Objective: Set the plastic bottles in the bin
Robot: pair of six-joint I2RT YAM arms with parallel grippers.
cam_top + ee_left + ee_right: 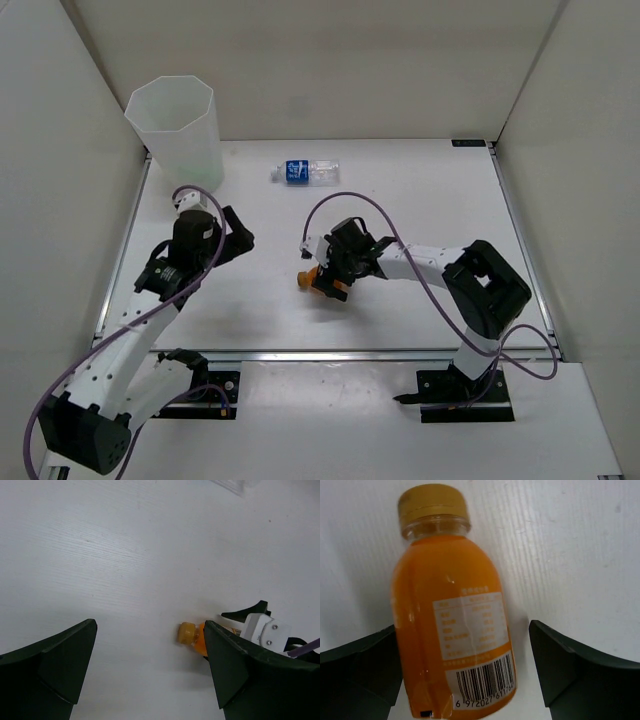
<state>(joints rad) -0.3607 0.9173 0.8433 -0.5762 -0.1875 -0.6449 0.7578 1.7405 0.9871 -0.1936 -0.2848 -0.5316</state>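
The orange-filled bottle lies on its side on the white table, cap pointing left. My right gripper is open with a finger on each side of it. In the right wrist view the bottle sits between the fingers of the right gripper, close against the left one, with a gap to the right one. My left gripper is open and empty, below the bin. In its wrist view the left gripper frames bare table and the orange bottle's cap. A clear bottle with a blue label lies at the back.
White walls enclose the table on the left, back and right. The bin stands in the back left corner, and a faint green shade shows through its wall. The right arm's purple cable loops above the orange bottle.
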